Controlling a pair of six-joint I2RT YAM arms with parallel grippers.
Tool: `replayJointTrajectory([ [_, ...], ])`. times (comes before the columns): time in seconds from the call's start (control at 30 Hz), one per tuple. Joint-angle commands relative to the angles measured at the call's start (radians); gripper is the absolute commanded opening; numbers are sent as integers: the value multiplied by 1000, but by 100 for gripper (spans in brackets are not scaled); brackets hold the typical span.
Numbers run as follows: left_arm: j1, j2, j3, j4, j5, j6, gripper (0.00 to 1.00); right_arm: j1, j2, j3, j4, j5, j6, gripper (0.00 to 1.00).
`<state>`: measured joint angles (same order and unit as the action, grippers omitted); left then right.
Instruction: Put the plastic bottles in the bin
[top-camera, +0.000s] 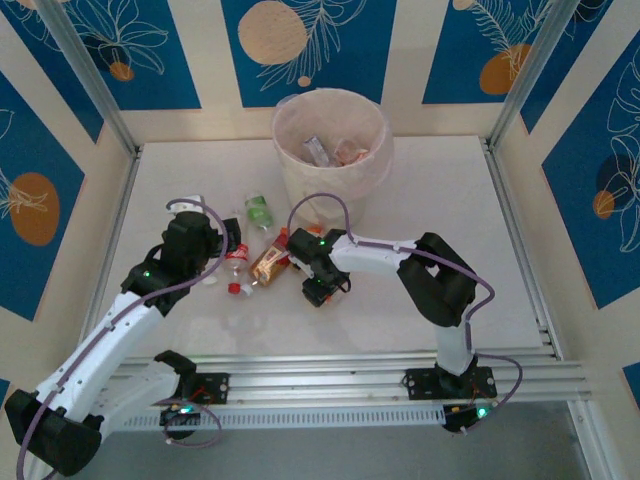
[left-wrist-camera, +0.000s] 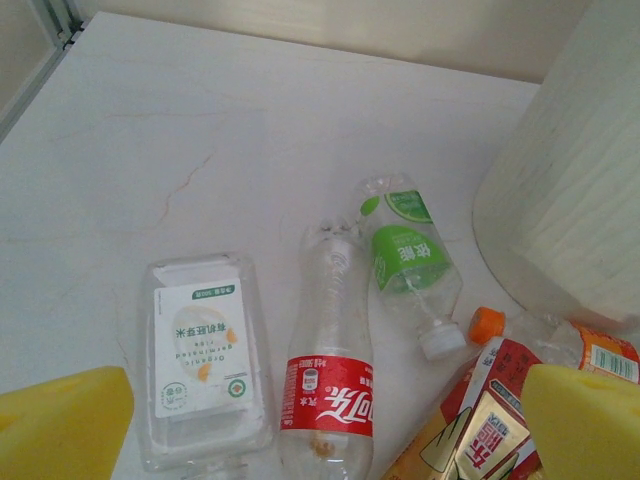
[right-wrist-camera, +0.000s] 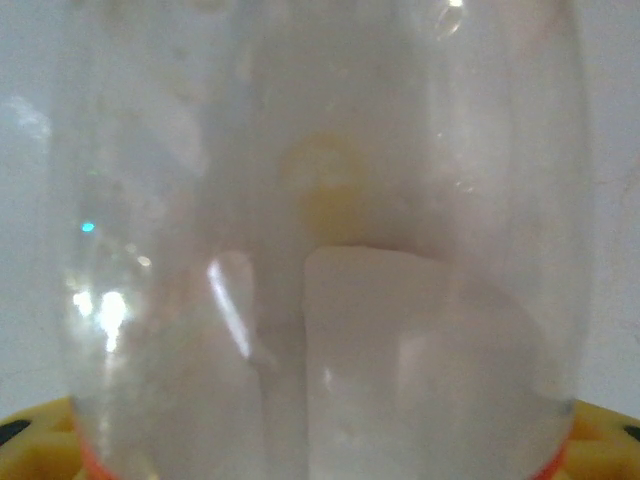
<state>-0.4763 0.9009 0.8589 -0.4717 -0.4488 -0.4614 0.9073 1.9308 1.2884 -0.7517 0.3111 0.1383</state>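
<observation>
My left gripper (left-wrist-camera: 325, 440) hangs open over a clear bottle with a red label (left-wrist-camera: 330, 395), its yellow fingers (left-wrist-camera: 60, 425) on either side. Beside that bottle lie a green-label bottle (left-wrist-camera: 410, 260), a bronze-label bottle (left-wrist-camera: 480, 420) and an orange-capped one (left-wrist-camera: 487, 325). My right gripper (top-camera: 292, 262) sits at another clear bottle in the middle of the table. In the right wrist view a clear bottle (right-wrist-camera: 320, 200) spans the gap between the yellow fingers (right-wrist-camera: 30, 440), and the right gripper (right-wrist-camera: 320, 450) is closed against its sides. The cream bin (top-camera: 330, 140) stands behind and holds several bottles.
A flat clear pack with a white label (left-wrist-camera: 200, 350) lies left of the red-label bottle. A red cap (top-camera: 234, 289) rests on the red-label bottle near the left arm. The bin wall (left-wrist-camera: 570, 200) rises close on the right of the left gripper. Blue-and-cream walls enclose the table.
</observation>
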Motion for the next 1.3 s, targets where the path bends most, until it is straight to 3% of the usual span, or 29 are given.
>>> replayJointTrajectory([
  [0.0, 5, -8, 20, -9, -13, -8, 100, 16, -39, -33, -67, 10, 35, 48],
  [0.37, 5, -6, 20, -3, -11, -5, 99, 38, -244, -63, -141, 50, 118, 37],
  [0.73, 5, 6, 17, 10, 2, -10, 99, 29, -539, 135, -236, 146, 76, 32],
  [0.97, 5, -2, 7, 12, 8, -16, 99, -105, -592, 284, -100, 150, -12, 31],
  [1.27, 5, -6, 22, -13, 21, -10, 100, -355, -359, 677, -71, -29, -23, 27],
])
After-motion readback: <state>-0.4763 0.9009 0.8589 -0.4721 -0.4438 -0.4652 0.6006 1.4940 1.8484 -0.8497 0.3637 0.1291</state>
